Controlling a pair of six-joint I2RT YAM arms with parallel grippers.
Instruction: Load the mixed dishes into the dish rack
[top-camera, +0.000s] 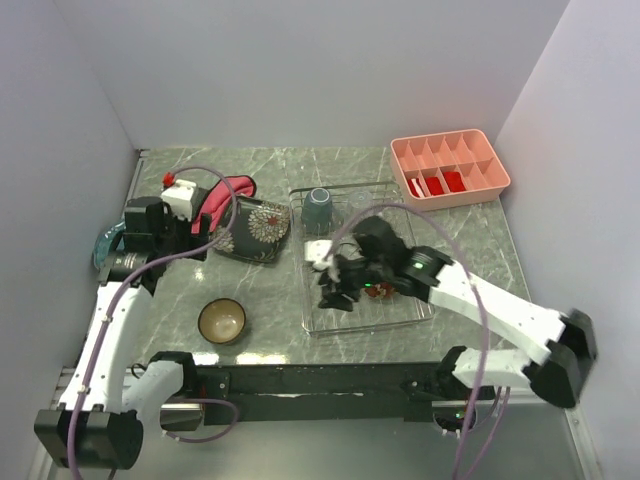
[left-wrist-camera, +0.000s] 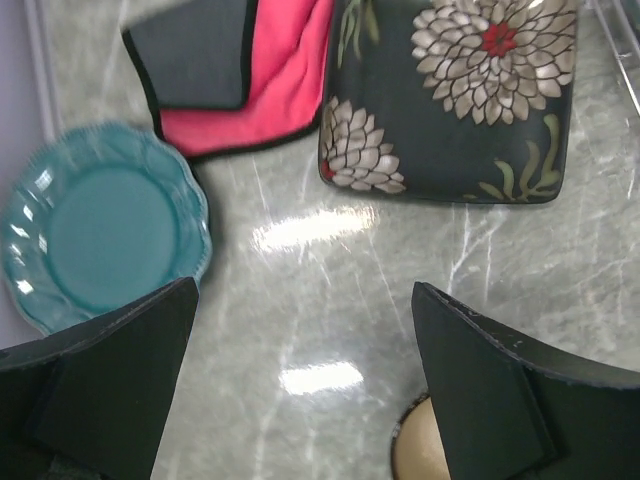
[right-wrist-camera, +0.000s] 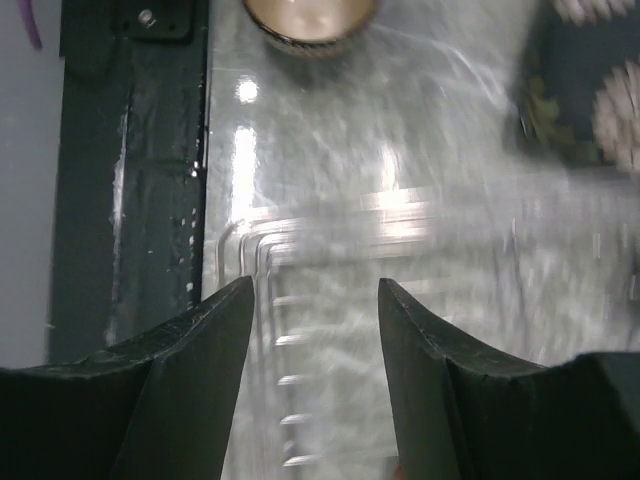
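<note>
The dish rack (top-camera: 345, 322) stands right of centre on the counter (top-camera: 280, 295). The grey-blue mug (top-camera: 320, 208) is already in its far left corner, and a scrap of red, probably the red bowl (top-camera: 384, 291), shows under the right arm. The right tool (right-wrist-camera: 315, 295) hangs over the rack's near left corner with fingers spread and nothing between them, a posture that suggests it is between loads.

The rest waits to the left. The square dark plate with white flowers (left-wrist-camera: 450, 100) lies just beside the rack, the dark cream-lined bowl (top-camera: 222, 320) nearer the arms, and the round blue plate (left-wrist-camera: 100, 225) at the counter's left edge. The left tool (left-wrist-camera: 305, 290) hovers above bare counter between those three, spread wide and empty, seemingly placed to choose among them. The round black plate cannot be made out.

A red-pink cloth (left-wrist-camera: 250, 90) lies right against the flowered plate's far corner and could snag a grasp from that side. A pink compartment tray (top-camera: 450, 167) sits at the counter's far right, clear of the work.
</note>
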